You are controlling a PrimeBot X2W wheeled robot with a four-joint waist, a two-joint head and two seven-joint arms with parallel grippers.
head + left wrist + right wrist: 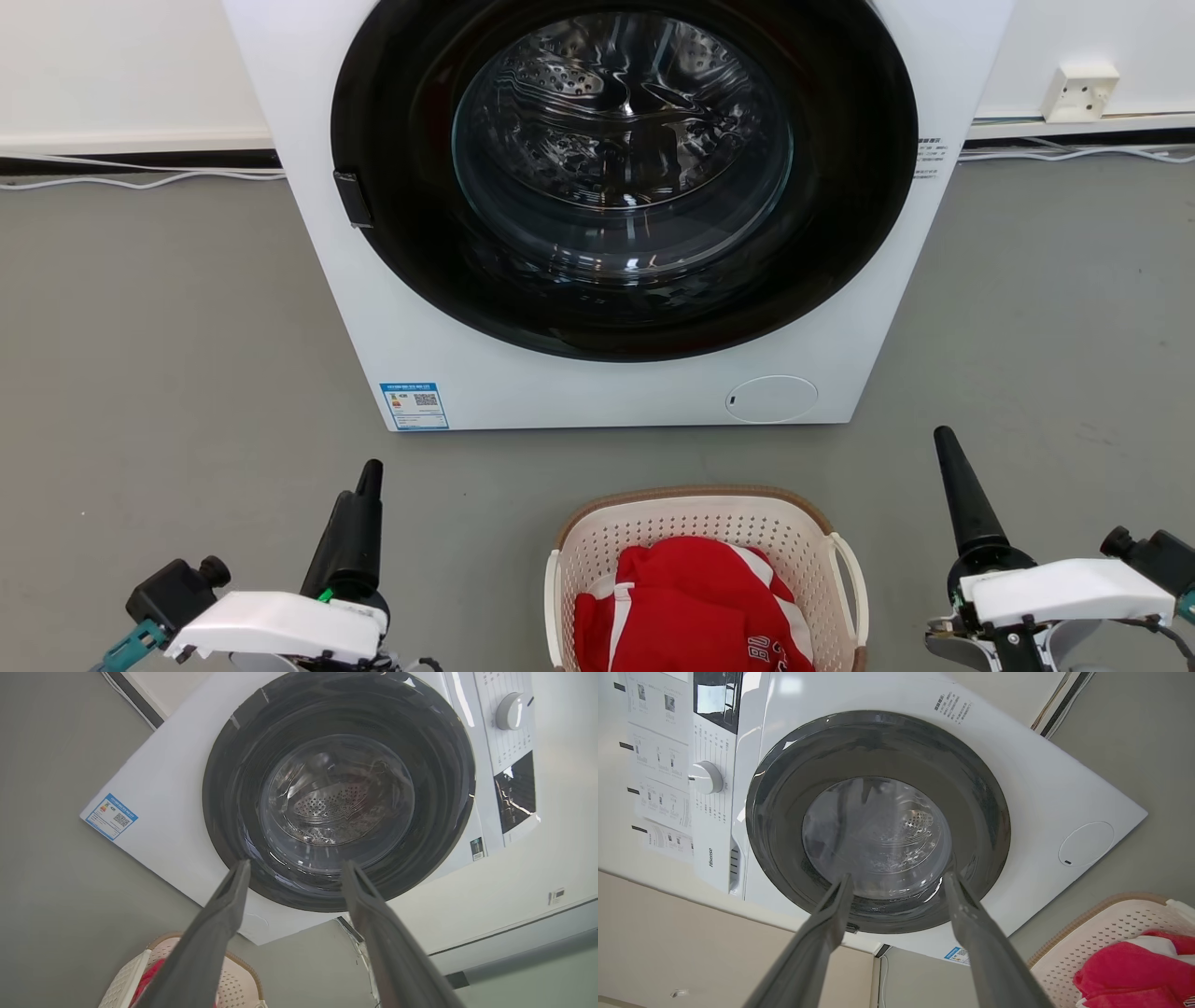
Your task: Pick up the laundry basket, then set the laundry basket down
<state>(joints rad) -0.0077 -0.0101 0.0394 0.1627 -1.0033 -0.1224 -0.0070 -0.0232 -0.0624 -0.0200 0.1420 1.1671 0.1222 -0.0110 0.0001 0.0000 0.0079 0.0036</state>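
Laundry basket [691, 518] btwn left end effector [295, 865] & right end effector [897, 878], both wide apart, empty

Bright, even light all round, barely a shadow on the floor [140, 355]. Highlights glint on the washer door [621, 159]. Wrist views bend at the edges, and the near fingers [205, 938] look soft.

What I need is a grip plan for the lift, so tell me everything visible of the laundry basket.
The laundry basket is small, rounded-rectangular, cream-white perforated plastic by its look, with a brown woven-look rim and white loop handles on both sides. It stands upright on the grey floor before the washing machine, apart from it, holding red-and-white clothing. The left claw and right claw are open, clear of it.
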